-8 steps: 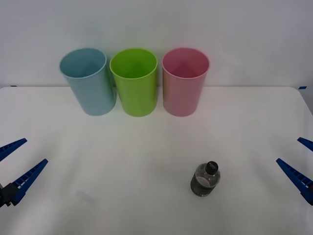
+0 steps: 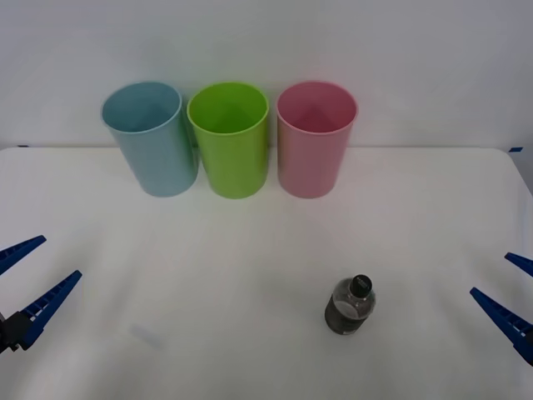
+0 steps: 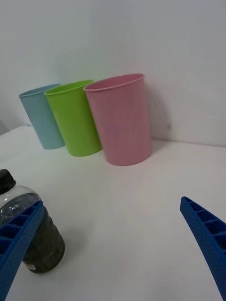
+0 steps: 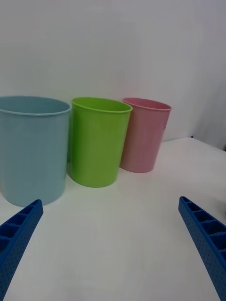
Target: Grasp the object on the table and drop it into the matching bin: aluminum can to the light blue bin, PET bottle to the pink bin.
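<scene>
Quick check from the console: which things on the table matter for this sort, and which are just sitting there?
In the job:
- bottle, standing upright
- pink bin, its target
- right hand, open, nearest the bottle

Just there:
- green bin
- light blue bin, for cans
- left hand, open, idle

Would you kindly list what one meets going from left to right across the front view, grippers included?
Left gripper with jaws open → light blue bin → lime green bin → pink bin → PET bottle, standing nearer on the table → right gripper with jaws open.
</scene>
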`<act>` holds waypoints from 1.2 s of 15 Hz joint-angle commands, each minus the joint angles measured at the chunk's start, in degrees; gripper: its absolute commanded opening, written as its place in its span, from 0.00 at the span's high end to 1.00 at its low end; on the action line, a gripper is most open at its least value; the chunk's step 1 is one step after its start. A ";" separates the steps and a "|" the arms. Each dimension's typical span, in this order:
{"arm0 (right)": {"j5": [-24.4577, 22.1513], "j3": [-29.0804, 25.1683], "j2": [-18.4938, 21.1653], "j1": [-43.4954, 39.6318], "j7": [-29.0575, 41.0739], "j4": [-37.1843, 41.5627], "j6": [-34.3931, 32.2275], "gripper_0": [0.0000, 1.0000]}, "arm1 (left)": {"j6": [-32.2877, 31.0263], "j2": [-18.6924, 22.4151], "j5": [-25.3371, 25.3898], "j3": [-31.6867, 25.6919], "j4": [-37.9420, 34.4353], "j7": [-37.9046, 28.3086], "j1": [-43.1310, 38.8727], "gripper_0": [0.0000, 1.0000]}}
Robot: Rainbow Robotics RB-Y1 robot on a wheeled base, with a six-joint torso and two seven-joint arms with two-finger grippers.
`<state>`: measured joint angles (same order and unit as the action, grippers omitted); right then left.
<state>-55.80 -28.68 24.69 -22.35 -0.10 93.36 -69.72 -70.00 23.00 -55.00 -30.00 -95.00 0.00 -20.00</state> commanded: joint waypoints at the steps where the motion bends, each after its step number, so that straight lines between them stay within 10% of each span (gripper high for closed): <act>1: -0.01 1.26 2.21 -2.17 -0.87 -0.02 -0.25 0.00 | 0.00 0.00 0.00 0.00 0.00 0.00 0.00 0.00; 18: -4.32 11.45 2.91 4.51 -18.98 -13.73 -8.86 0.00 | 0.00 0.00 0.00 0.00 0.00 0.00 0.00 0.00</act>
<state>-60.12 -18.26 27.67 -18.38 -18.81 80.05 -78.96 -70.00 23.00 -55.00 -30.00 -95.00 0.00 -20.00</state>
